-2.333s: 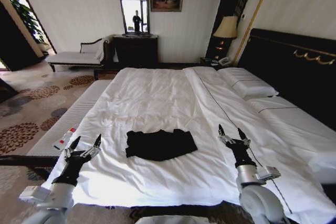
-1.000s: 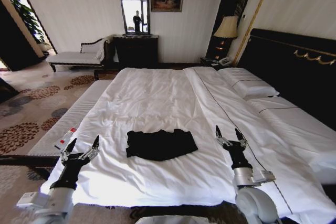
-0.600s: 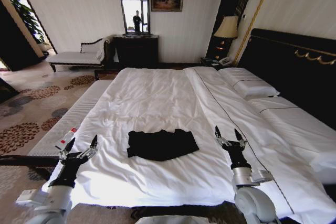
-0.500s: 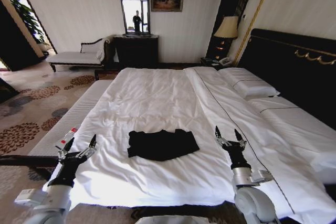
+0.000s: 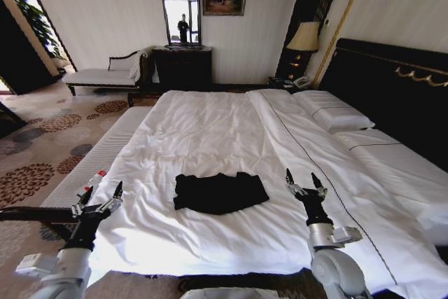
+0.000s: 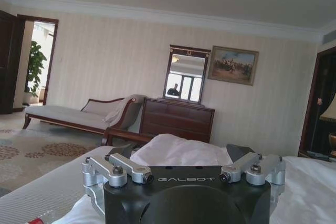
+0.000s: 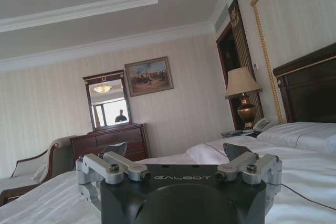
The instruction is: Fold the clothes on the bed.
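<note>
Black T-shirt [image 5: 220, 192] on white duvet [image 5: 203, 138] (dark headboard [image 5: 392, 96], floral brown carpet [image 5: 42, 152]).

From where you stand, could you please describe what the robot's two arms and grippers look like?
Both arms have pale grey rounded casings, with a small grey block mounted near each wrist. The left gripper and right gripper each have a black body, silver metal linkages with round bolts, and two slim dark fingers with dark pointed tips. The wrist views show white "GALBOT" lettering on each black gripper housing.

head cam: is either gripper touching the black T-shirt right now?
No. The black T-shirt lies alone on the white duvet, with the left gripper and right gripper open and apart from it on either side.
</note>
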Robot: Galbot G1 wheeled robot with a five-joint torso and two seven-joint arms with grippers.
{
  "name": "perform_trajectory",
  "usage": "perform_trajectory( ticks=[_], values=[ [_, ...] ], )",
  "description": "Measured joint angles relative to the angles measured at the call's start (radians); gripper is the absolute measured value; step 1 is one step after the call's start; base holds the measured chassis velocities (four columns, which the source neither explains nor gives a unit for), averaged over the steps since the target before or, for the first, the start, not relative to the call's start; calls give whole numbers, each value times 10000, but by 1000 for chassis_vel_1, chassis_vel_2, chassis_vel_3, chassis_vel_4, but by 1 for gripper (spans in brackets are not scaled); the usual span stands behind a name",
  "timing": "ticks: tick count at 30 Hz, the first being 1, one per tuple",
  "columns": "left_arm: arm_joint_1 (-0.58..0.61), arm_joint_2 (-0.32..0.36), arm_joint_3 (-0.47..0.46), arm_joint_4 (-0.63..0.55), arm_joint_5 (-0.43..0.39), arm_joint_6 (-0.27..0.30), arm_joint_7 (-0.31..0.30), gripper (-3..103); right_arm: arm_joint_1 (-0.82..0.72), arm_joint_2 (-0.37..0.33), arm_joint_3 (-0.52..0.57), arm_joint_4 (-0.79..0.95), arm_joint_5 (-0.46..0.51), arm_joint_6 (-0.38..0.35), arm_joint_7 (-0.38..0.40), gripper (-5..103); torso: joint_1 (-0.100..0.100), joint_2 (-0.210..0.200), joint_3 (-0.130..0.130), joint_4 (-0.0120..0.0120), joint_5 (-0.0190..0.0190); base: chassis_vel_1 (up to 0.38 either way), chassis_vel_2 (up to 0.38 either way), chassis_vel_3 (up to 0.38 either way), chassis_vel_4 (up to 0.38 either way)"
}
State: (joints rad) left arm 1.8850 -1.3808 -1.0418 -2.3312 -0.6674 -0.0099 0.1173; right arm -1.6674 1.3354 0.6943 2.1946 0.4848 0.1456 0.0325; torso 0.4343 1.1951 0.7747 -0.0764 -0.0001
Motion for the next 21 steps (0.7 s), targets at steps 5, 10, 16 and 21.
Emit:
perform_trajectory(
  ticks=[5,10,16,21],
  values=[
    [45,-17,-140,64,-71,-116,23,100,26,14,-10,-24,-3,12,-2,100,0,0,0,0,1,0,0,0,0],
    [110,-80,-143,65,-65,-196,55,100,57,15,-23,-76,-3,52,-2,100,-1,0,0,0,1,0,0,0,0],
    [136,-228,-93,72,-11,-223,58,100,76,-3,-39,-129,-10,111,-2,100,0,0,0,-1,1,0,0,0,0],
    [159,-315,-62,58,57,-242,59,100,140,-38,-58,-213,-45,189,27,100,0,0,0,-1,1,-13,9,2,-20]
  ],
)
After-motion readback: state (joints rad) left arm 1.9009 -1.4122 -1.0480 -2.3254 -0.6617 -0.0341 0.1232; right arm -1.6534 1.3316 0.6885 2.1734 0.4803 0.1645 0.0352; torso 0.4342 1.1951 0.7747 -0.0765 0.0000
